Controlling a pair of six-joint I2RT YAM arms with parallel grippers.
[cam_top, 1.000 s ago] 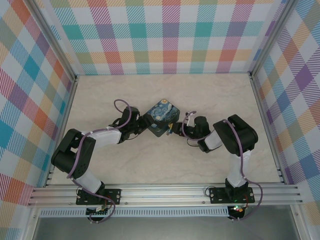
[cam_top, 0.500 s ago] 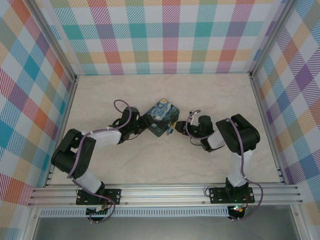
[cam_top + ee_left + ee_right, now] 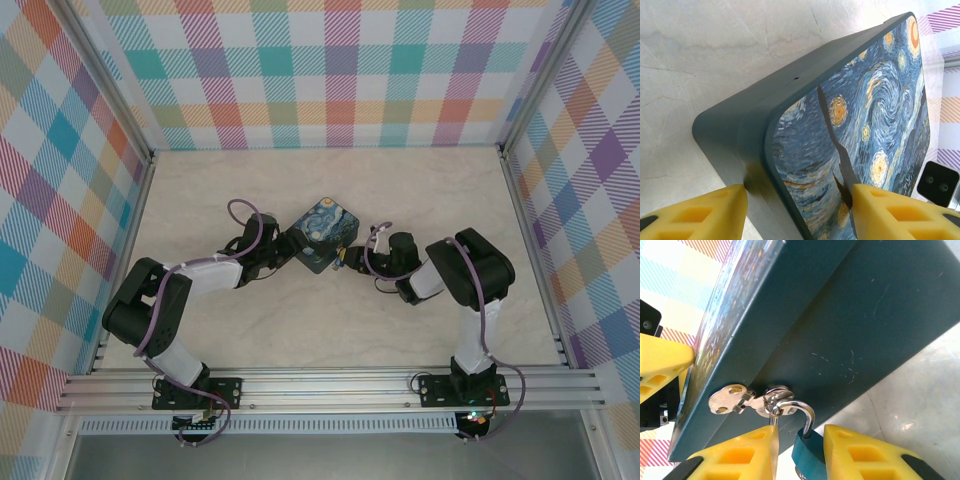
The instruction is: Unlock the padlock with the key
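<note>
My left claw (image 3: 797, 197) clamps a corner of the blue-and-yellow swirl-painted rectangular tin (image 3: 865, 115). My right claw (image 3: 800, 435) flanks the small blue padlock (image 3: 807, 457), which hangs from the tin's silver metal hasp (image 3: 730, 399). I cannot tell whether it is pinched. From above, the pale marble tabletop (image 3: 300, 330) lies open all round.

Glossy painted tin (image 3: 870, 115), shiny metal padlock shackle (image 3: 809, 415), matt plastic fingers (image 3: 740, 455)

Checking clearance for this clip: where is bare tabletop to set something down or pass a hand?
Free: the table strip between the tin and back wall; the near middle between the tin and the rail. Crowded: the centre, where the left gripper clamps the tin and the right gripper straddles the padlock.
</note>
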